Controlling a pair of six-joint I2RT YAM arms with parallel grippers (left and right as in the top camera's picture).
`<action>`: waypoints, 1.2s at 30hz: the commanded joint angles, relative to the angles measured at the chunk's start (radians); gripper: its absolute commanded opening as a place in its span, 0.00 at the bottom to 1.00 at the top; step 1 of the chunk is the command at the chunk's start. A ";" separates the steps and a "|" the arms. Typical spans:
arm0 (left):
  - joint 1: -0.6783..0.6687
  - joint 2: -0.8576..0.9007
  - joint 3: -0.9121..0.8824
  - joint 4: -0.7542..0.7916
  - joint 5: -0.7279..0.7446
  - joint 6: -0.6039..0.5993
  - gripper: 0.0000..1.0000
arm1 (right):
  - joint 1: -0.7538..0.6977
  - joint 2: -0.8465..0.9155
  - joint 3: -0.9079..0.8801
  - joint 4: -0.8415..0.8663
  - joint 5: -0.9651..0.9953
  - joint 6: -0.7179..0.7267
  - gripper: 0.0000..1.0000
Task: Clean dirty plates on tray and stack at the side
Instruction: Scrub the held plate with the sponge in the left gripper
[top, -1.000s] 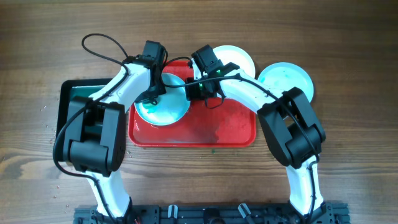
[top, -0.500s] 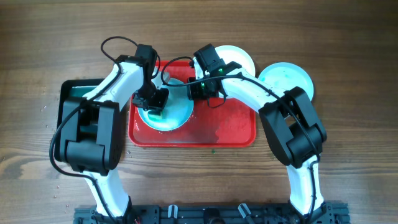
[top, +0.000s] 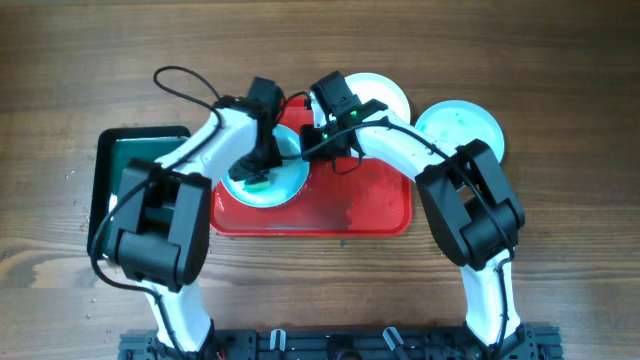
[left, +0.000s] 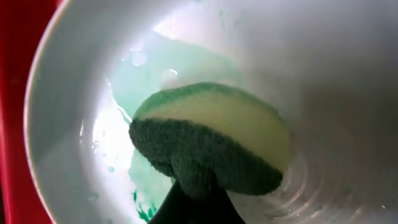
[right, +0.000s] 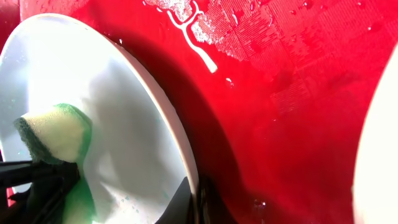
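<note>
A pale plate (top: 280, 180) with teal-green smears sits on the red tray (top: 360, 205), tilted up on its right edge. My right gripper (top: 312, 150) is shut on that plate's rim (right: 186, 168). My left gripper (top: 255, 172) is shut on a yellow and green sponge (left: 211, 143) and presses it on the plate's wet inside (left: 93, 124); the sponge also shows in the right wrist view (right: 56, 134). A white plate (top: 385, 92) lies over the tray's back right corner, and a mint-green plate (top: 465, 125) lies off the tray to the right.
A black tray (top: 125, 165) with green water stands left of the red tray. The red tray's surface (right: 298, 93) is wet. The table is brown wood (top: 560, 250). A black cable (top: 180, 80) loops behind the left arm.
My left gripper and the sponge moved across the plate, from its left part toward its middle. The right gripper has held the plate's rim in place.
</note>
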 joint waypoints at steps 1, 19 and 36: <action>-0.074 0.090 -0.081 0.039 -0.119 -0.116 0.04 | -0.005 0.047 -0.013 -0.015 0.037 0.003 0.04; -0.010 -0.138 -0.252 0.081 -0.113 -0.256 0.04 | -0.005 0.047 -0.013 -0.014 0.037 0.003 0.04; 0.227 -0.138 -0.307 0.423 0.036 0.065 0.04 | -0.004 0.047 -0.013 -0.021 0.037 -0.016 0.04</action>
